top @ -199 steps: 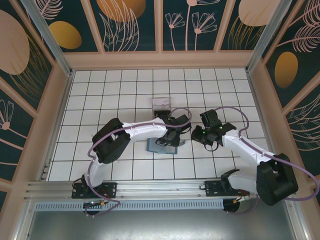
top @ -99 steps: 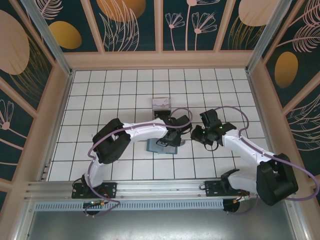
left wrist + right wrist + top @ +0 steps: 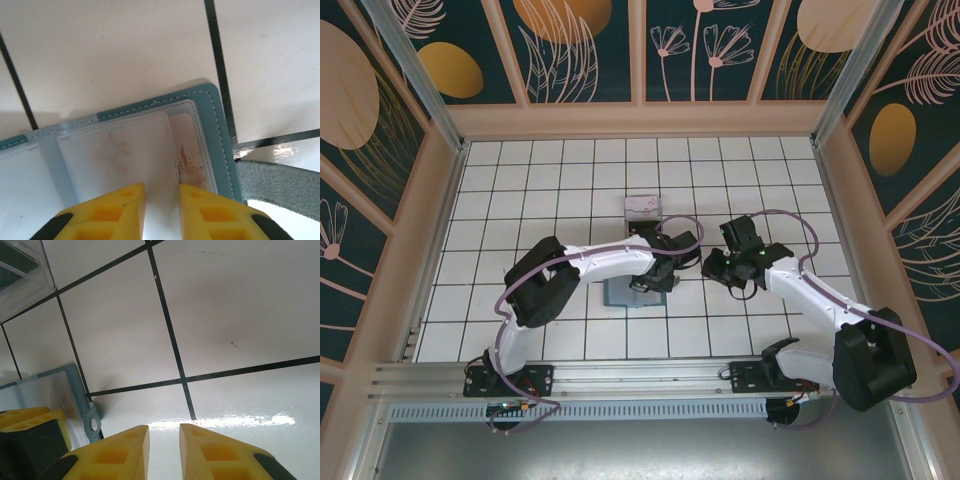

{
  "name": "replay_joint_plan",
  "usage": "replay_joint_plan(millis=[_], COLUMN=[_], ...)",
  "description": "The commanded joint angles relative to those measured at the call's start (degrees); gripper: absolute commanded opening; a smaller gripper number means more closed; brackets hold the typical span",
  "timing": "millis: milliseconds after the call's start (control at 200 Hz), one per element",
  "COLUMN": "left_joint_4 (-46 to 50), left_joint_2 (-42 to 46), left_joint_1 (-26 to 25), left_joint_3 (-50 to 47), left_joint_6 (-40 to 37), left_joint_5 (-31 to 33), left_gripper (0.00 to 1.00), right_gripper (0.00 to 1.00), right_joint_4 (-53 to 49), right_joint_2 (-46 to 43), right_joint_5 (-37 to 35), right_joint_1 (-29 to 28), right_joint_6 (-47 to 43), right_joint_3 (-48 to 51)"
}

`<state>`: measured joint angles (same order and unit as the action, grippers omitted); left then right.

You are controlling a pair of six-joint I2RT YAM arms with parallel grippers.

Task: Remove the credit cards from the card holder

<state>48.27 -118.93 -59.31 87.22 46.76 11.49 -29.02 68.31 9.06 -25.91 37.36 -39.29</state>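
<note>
left gripper [image 3: 161, 190] — low over card holder [image 3: 223, 145]

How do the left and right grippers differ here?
The left gripper sits over the card holder and the pale card in its pocket; the right gripper is over bare tile beside the holder. The left one looks lower, the right one higher. Both have yellow fingers set close together.

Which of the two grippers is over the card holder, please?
The left gripper: it is over the card holder; the right gripper is over bare tile.
</note>
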Motion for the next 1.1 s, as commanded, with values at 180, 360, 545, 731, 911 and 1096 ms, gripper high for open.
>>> replay_joint_plan(millis=[180,360,545,731,911,1096], left_joint_4=[5.2,6.1,7.1,7.7,7.5,5.0], left_joint_2=[4.9,6.5,8.4,10.3,11.3,13.3], left_joint_1=[0.0,0.0,0.0,0.0,0.1,0.2], left_joint_3=[0.1,-1.1,-3.1,-5.0,-7.1,-8.9], left_joint_6=[-0.6,-0.6,-0.4,0.0,0.0,0.2], left_joint_5=[3.0,3.9,5.0,5.9,6.8,6.8], left_gripper=[0.27,0.27,0.26,0.25,0.25,0.19], right_gripper=[0.24,0.24,0.24,0.24,0.24,0.24], right_joint_4=[-1.3,-0.7,-0.3,0.3,0.7,0.6], right_joint_2=[-0.7,0.5,2.9,5.1,6.9,9.0], right_joint_5=[0.5,1.2,1.1,0.6,0.2,-0.5], right_joint_1=[-0.4,-1.7,-3.7,-5.1,-7.3,-9.1], right_joint_6=[-0.3,0.0,0.3,1.0,1.9,2.4], right_joint_3=[-2.2,-3.0,-4.8,-6.5,-7.7,-9.5])
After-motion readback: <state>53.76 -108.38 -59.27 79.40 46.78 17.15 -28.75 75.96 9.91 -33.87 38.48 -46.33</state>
